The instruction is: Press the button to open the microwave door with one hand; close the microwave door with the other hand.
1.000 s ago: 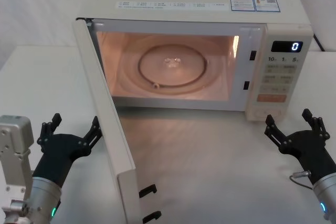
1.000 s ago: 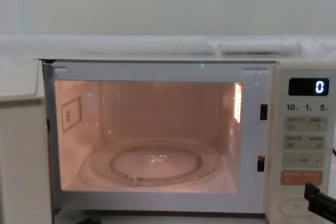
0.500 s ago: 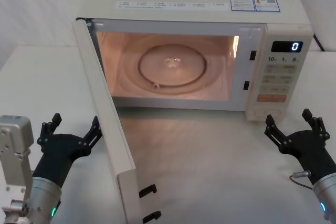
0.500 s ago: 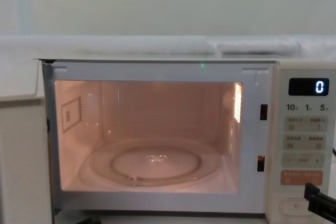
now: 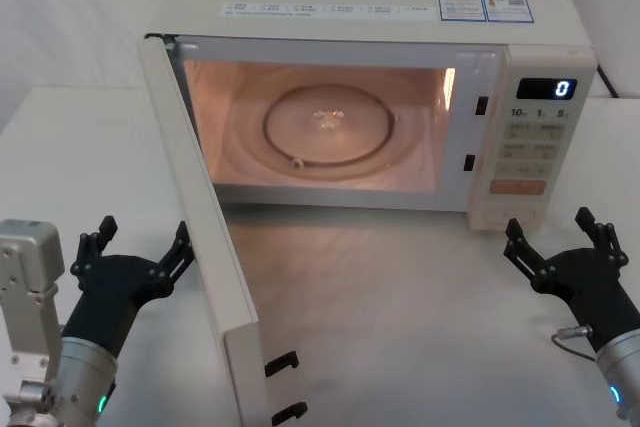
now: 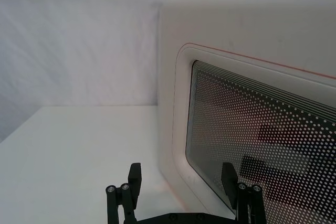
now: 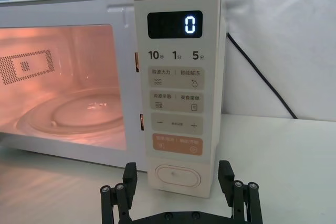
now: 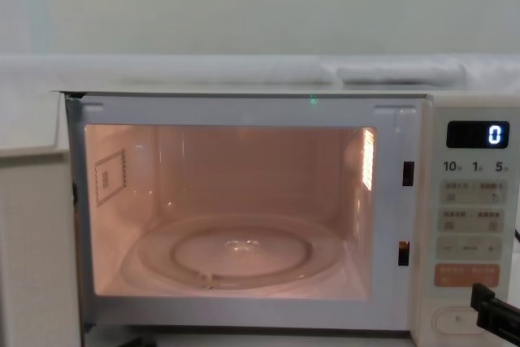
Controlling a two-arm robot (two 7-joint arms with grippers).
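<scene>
The cream microwave (image 5: 400, 32) stands at the back of the table, its cavity lit and its display showing "0". The microwave door (image 5: 205, 227) is swung wide open toward me on its left hinge; its dotted glass window (image 6: 262, 129) faces the left wrist camera. My left gripper (image 5: 135, 247) is open, just outside the door's outer face, near its lower part. The cream pill-shaped button (image 7: 179, 175) sits at the bottom of the control panel. My right gripper (image 5: 562, 237) is open, a short way in front of the panel's base, not touching it.
Two black latch hooks (image 5: 283, 387) stick out of the door's free edge near me. A black power cord (image 7: 262, 77) runs behind the oven on the right. A glass turntable (image 8: 240, 253) lies inside the cavity. Bare white table (image 5: 400, 327) lies between the arms.
</scene>
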